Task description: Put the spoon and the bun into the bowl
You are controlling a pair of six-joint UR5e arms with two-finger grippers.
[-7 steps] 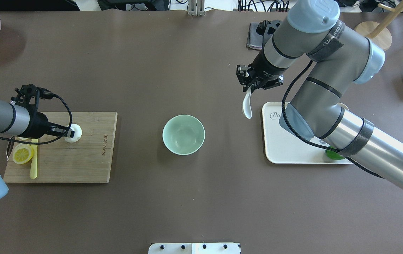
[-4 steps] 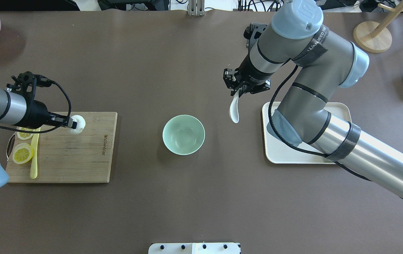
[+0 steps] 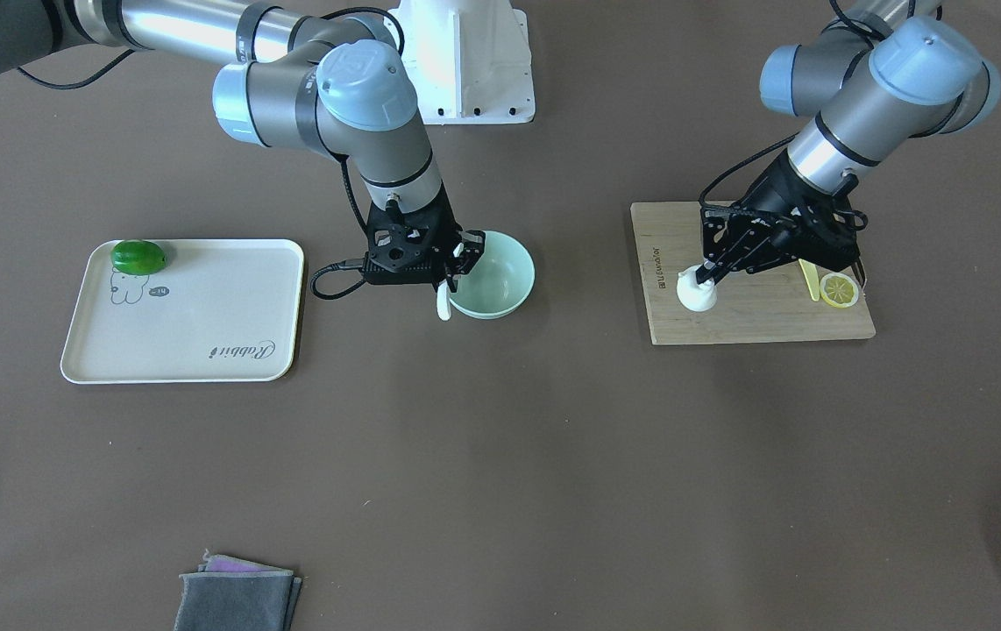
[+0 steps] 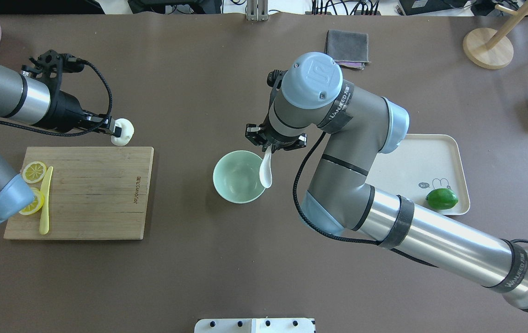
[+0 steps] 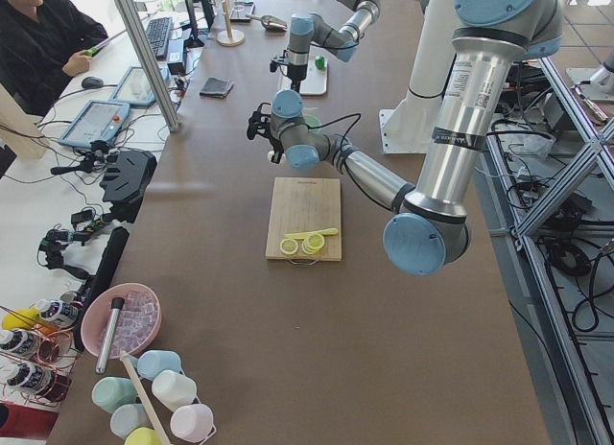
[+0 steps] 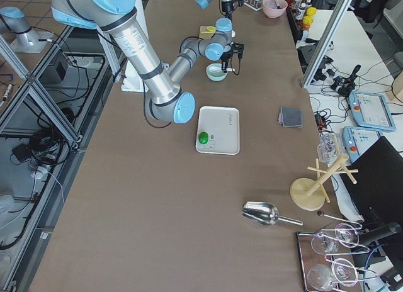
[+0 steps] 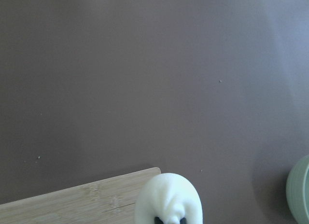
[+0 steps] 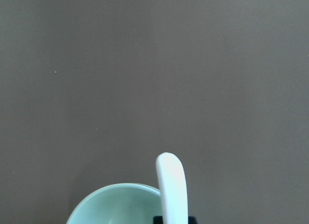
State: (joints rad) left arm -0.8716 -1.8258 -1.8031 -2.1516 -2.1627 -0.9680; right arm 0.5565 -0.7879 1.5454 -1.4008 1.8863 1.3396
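Clamps the spoon (image 4: 266, 172) by its handle in the right gripper (image 4: 271, 147), handle end sticking out at the bowl (image 4: 234, 179) rim; pinches the bun (image 4: 123, 132) in the left gripper (image 4: 113, 131), well left of the bowl.

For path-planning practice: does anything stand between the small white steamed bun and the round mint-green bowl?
Nothing visible does: only bare brown table lies between the bun, held in the left gripper, and the bowl. The right gripper holds the cream-white soup spoon at the bowl's opposite rim.
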